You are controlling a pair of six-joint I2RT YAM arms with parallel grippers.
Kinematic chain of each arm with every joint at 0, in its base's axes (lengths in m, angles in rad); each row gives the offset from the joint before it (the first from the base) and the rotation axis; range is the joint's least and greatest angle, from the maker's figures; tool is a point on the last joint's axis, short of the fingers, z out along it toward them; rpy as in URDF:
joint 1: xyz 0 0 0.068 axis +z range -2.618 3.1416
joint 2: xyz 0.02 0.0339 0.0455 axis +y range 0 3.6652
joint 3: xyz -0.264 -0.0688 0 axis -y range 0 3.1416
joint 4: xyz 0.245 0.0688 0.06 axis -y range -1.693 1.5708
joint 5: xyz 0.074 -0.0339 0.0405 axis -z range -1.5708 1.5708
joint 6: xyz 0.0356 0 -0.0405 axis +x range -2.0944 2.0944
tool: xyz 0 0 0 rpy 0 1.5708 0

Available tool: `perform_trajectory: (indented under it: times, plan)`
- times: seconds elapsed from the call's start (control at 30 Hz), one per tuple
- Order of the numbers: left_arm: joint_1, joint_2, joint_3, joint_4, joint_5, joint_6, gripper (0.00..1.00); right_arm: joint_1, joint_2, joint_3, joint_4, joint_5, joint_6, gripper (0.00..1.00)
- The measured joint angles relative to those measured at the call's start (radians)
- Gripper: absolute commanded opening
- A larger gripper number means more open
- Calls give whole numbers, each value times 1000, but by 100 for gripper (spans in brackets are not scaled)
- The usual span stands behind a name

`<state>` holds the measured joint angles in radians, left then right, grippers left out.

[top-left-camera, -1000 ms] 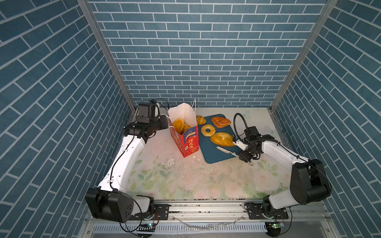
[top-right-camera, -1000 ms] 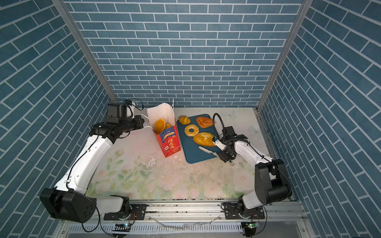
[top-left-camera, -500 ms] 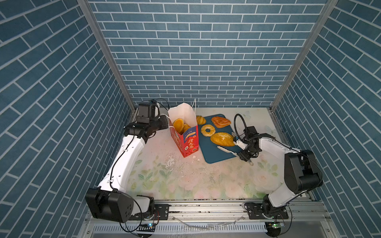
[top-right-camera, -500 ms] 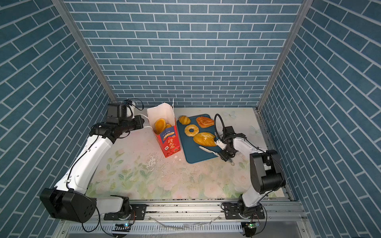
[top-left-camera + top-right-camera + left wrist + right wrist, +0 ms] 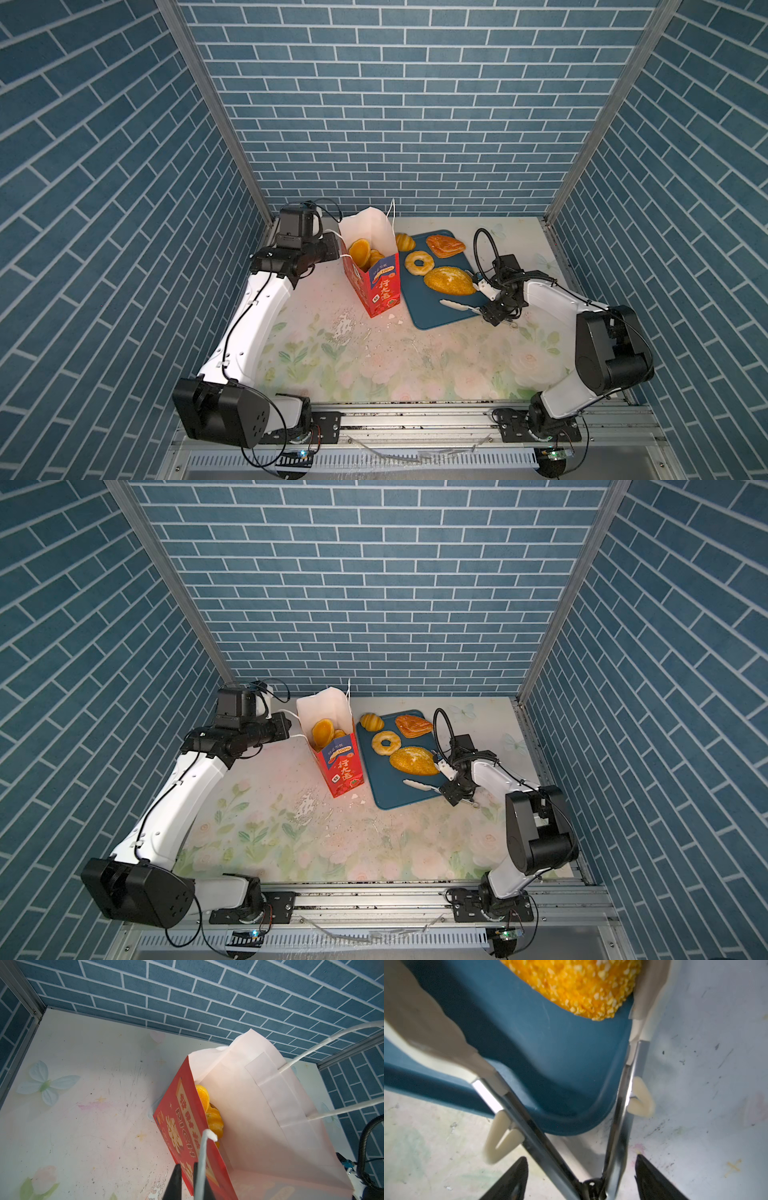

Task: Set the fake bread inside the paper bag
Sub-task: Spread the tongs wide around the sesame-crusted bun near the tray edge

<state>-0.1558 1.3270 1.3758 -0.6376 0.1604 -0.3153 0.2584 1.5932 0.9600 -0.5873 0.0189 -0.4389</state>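
Possibly the oval loaf [image 5: 449, 280], lying on the teal tray [image 5: 432, 318] right of centre beside the paper bag [image 5: 378, 286], will slip, because the spread tongs [image 5: 455, 305], held between the parted jaws of the right gripper [image 5: 494, 305], reach only its end, while the left gripper [image 5: 185, 1180] is clamped on the bag's cord handle [image 5: 202, 1157].

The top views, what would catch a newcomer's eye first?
The red paper bag stands upright mid-table with golden buns inside, its white handle pinched by the left gripper. Beside it, a teal tray carries more pastries, where tongs in the right gripper straddle the oval loaf.
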Motion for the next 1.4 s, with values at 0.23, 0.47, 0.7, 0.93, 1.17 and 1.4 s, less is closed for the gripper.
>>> perform_trajectory:
  times: [0.23,0.47,0.7,0.93,1.17,1.4]
  plan:
    - [0,0,0,0,1,6,14,-43,24,-12,20,-23,-14,79]
    - [0,0,0,0,1,13,14,-47,63,-19,27,-57,-40,72]
    - [0,3,0,0,2,15,14,-47,45,-43,49,-69,-48,68]
    - [0,4,0,0,2,21,14,-47,13,-73,37,-75,-68,62]
    - [0,4,0,0,2,24,14,-47,-93,-107,-18,-71,-87,53]
    - [0,10,0,6,11,24,13,-47,-218,-132,-41,-60,-86,54]
